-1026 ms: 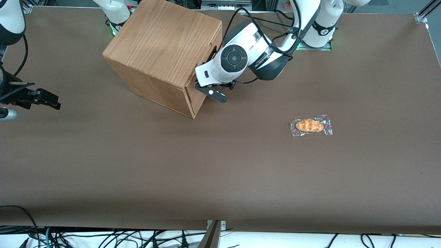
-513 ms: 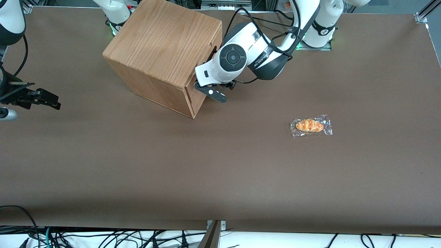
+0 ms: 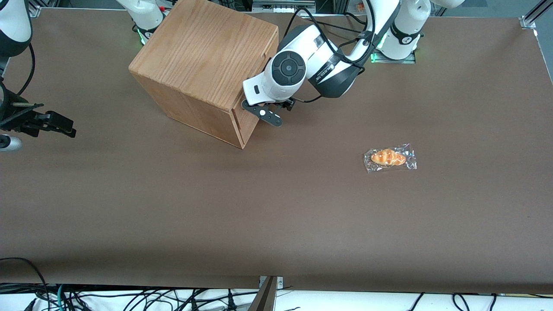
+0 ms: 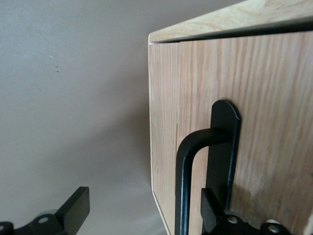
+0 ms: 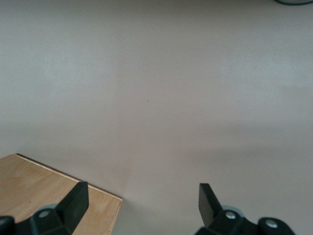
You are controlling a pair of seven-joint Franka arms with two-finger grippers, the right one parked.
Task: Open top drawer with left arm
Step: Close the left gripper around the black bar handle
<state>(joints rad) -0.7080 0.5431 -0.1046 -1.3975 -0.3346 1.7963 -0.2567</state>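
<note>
Since the earlier frames the left arm (image 3: 322,65) has shifted slightly toward 11 o'clock in the front view, closer against the cabinet (image 3: 203,65); the cabinet and the wrapped pastry (image 3: 389,157) are unmoved. The brown table (image 3: 276,207) carries the oak cabinet, standing toward the arms' bases. The arm reaches down with its wrist bent, round grey joint cap facing up. The top drawer (image 4: 254,132) is closed, its front flush under the cabinet's top. The gripper (image 4: 142,213) is spread wide: its fingers (image 4: 73,208) straddle the black bar handle (image 4: 188,171) without clamping it.
</note>
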